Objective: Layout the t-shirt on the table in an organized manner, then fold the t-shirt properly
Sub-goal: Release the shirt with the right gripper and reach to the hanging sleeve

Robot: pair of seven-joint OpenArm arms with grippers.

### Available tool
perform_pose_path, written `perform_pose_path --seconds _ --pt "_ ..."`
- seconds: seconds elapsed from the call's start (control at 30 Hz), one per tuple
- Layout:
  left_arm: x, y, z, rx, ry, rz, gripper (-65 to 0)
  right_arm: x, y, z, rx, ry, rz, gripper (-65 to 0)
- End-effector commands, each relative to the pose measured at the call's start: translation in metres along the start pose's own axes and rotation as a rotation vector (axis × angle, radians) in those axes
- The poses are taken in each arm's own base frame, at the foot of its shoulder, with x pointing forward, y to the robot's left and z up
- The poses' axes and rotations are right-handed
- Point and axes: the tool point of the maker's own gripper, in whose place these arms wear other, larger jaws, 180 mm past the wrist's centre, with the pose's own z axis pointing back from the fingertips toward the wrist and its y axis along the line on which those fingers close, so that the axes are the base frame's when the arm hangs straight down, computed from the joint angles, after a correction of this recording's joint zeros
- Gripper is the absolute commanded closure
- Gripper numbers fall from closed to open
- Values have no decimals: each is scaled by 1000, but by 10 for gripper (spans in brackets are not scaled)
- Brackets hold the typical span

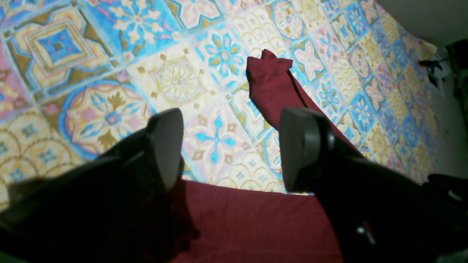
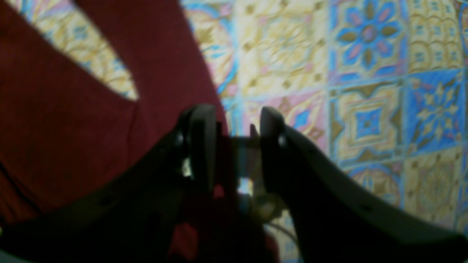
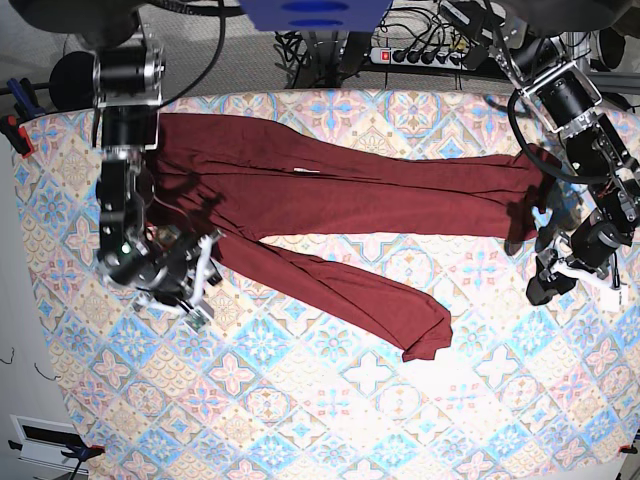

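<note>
The shirt (image 3: 330, 190) lies stretched across the table (image 3: 300, 400) for folding. The left gripper (image 1: 230, 149) has jaws spread wide, cloth just below them. The right gripper (image 2: 232, 146) has jaws a little apart, pinching nothing, cloth beside one jaw

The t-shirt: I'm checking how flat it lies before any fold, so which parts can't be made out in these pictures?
- Base view: the t-shirt end under the right arm is covered.
- Right wrist view: the cloth at the right hand is dark and blurred; a grip cannot be told.
- Left wrist view: the open left hand blocks part of the sleeve; the lower edge crops the body.
</note>
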Motion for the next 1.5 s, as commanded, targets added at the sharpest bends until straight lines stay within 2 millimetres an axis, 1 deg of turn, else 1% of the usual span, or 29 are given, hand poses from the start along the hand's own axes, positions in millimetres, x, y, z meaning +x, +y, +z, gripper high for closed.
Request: perform_pose_path --seconds 0.0,0.17,0.23,0.33,0.43,0.47,0.53,0.63,0.67,0.73,0.77,0.9,0.93,1.0,1.13,1.3,1.47 --pt "19 -5 5 -12 -52 -23 -404 21 -2 0 8 -54 19 -202" --pt "17 -3 6 -10 -47 -22 -404 30 3 -21 62 -36 39 -203" --pt "17 -3 6 -10 -47 -22 -404 35 13 -31 88 -27 58 -201" --pt "16 -3 6 -9 -45 -22 -403 39 34 -48 99 -1 111 -201" --pt "16 -3 6 -9 -45 -22 -403 39 45 -61 72 47 165 -206" --pt "16 -3 6 -9 -45 -22 -403 39 47 -65 61 63 180 -214" --pt "16 -3 6 -9 -44 -22 -403 37 50 -70 38 97 207 -254" --pt "12 -2 6 -8 -35 -19 -403 48 64 -76 38 84 235 -330" --pt "11 -2 6 -8 -33 -18 -403 51 65 -77 41 76 237 -359" --pt "11 -2 6 -8 -33 -18 -403 57 62 -75 33 62 243 -417" --pt "11 -2 6 -8 -33 -18 -403 63 59 -74 25 55 246 -431" --pt "10 -1 6 -7 -32 -17 -403 82 46 -68 -2 27 259 -411" --pt "10 -1 6 -7 -32 -17 -403 83 45 -68 -4 26 259 -401" --pt "10 -2 6 -8 -32 -17 -403 83 45 -68 -4 26 258 -385" --pt "10 -2 6 -8 -32 -17 -403 74 46 -73 10 51 247 -382" --pt "10 -2 6 -8 -32 -17 -403 76 46 -72 8 46 250 -382" --pt "10 -1 6 -8 -32 -19 -403 73 47 -73 12 52 248 -382"
